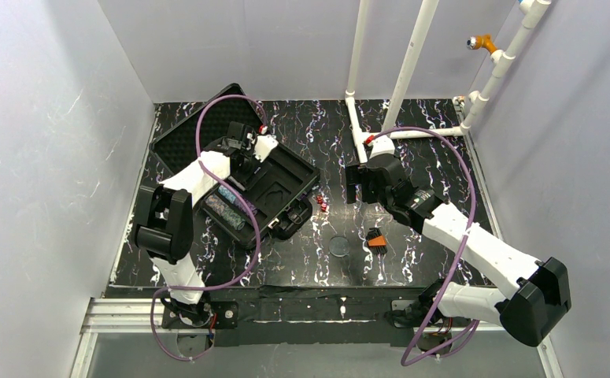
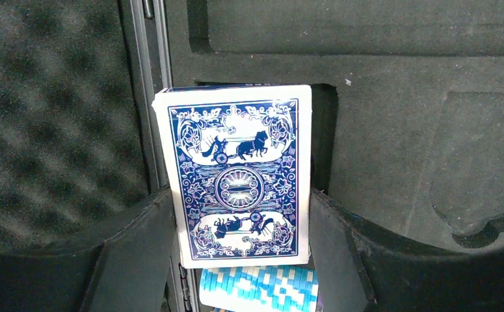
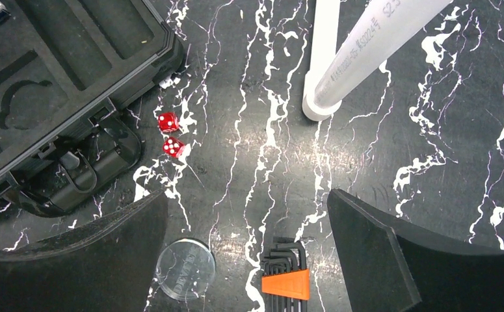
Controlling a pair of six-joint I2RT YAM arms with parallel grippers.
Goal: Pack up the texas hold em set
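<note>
The black hard case lies open at the left, its foam lid laid back. Chip rolls lie in its moulded tray. My left gripper hovers over the case, shut on the blue-backed card deck, which it holds above a dark slot in the tray. A teal chip roll shows beneath the deck. My right gripper is open and empty above the table, right of the case. The clear round disc lies on the table below its left finger and also shows in the top view.
Two red dice lie by the case's handle. An orange-and-black hex key set lies right of the disc. White pipes rise at the back right, one foot near my right gripper. Grey walls stand on three sides.
</note>
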